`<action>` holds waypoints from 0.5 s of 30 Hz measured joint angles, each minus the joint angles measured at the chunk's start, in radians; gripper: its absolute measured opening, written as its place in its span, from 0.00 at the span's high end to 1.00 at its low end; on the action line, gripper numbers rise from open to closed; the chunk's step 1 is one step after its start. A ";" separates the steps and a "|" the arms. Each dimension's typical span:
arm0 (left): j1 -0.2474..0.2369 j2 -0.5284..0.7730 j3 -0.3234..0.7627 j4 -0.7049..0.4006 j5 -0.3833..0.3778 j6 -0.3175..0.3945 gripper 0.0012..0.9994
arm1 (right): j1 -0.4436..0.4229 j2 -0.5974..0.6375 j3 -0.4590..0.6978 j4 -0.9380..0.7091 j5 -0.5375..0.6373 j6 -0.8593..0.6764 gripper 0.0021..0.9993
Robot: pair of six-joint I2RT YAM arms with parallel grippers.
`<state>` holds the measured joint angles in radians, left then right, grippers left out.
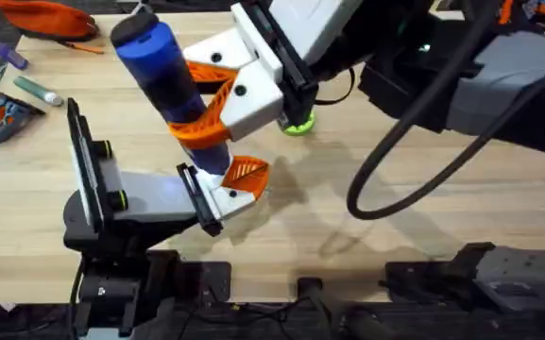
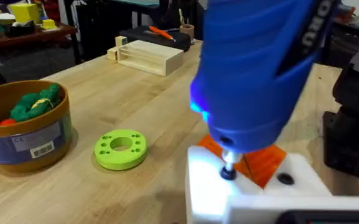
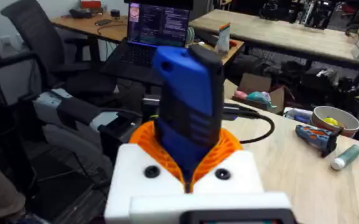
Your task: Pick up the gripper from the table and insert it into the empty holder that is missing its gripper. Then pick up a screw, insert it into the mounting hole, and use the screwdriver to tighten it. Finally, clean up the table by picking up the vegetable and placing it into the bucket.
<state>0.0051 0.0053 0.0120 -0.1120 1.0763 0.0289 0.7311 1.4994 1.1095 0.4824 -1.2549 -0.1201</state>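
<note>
A light wooden table (image 1: 423,236) fills the workspace, with office desks, a laptop and a chair in the room behind it in the right wrist view. At the table's far left edge in the overhead view lie an orange pouch (image 1: 45,17), a grey-green marker (image 1: 38,89) and a small patterned toy (image 1: 6,118). Next comes the left arm, lying low across the table, its black plate and white body ending in the holder (image 1: 229,196), a white jaw block with the orange ribbed gripper (image 1: 246,172) seated on it. I cannot tell how the left arm's own jaws stand. Above that block the blue screwdriver (image 1: 163,66) stands tilted, its thin metal tip down on the white holder in the left wrist view (image 2: 229,169), where a blue light glows at its nose and a dark mounting dot sits just beside the tip. The right gripper (image 1: 217,121), white with orange ribbed pads (image 3: 226,146), is clamped around the screwdriver's barrel, its 2 pads pressing both sides in the right wrist view. Beyond it a green ring-shaped disc (image 2: 121,149) lies flat on the wood. The bucket (image 2: 23,127), ochre with a dark band, stands near that disc and holds green and red toy pieces. The right arm's dark body and cable (image 1: 395,161) span the right side.
</note>
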 joint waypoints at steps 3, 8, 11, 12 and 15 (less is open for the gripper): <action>0.000 0.000 0.000 0.000 0.000 0.000 0.99 | 0.000 0.000 0.000 0.000 0.000 0.000 0.98; 0.000 0.000 0.000 0.000 0.000 -0.001 0.99 | 0.000 0.014 0.000 0.002 -0.001 0.000 0.98; 0.000 0.001 0.000 -0.001 0.000 -0.004 0.99 | 0.000 0.027 0.001 0.015 -0.003 0.003 0.98; 0.000 0.001 0.000 -0.001 0.000 -0.004 0.99 | 0.000 0.027 0.002 0.016 -0.004 0.004 0.98; 0.000 0.001 0.000 0.000 0.000 -0.004 0.99 | 0.000 0.027 0.002 0.015 -0.006 0.004 0.98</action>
<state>0.0051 0.0066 0.0120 -0.1124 1.0763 0.0246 0.7311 1.5269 1.1114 0.4976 -1.2613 -0.1162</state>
